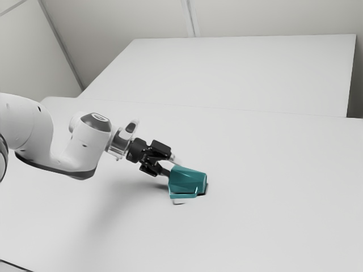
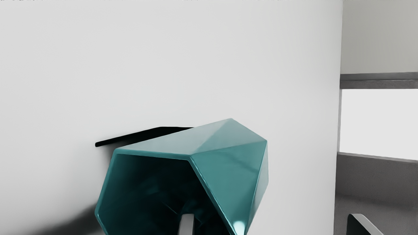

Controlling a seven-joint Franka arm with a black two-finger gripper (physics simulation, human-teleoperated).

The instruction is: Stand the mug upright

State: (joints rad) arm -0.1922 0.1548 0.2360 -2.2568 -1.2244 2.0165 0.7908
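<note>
The teal faceted mug [image 1: 188,181] lies tipped on its side on the white table [image 1: 255,198], beside the gripper [image 1: 169,165] at the end of the arm. In the wrist view the mug [image 2: 228,163] has its mouth facing my hand. My gripper [image 2: 272,225] is open: one finger [image 2: 186,225] reaches into the mug's mouth, and the other finger [image 2: 364,227] stands outside it, well apart from the mug's wall. Whether the inner finger touches the wall, I cannot tell. The mug's lower part is cut off in the wrist view.
A dark strip [image 2: 143,135] shows behind the mug against the table. Another white surface [image 1: 238,71] extends behind the table, with pale walls [image 1: 113,22] beyond. The arm comes in from the exterior view's left, and a shadow falls on the table beneath it.
</note>
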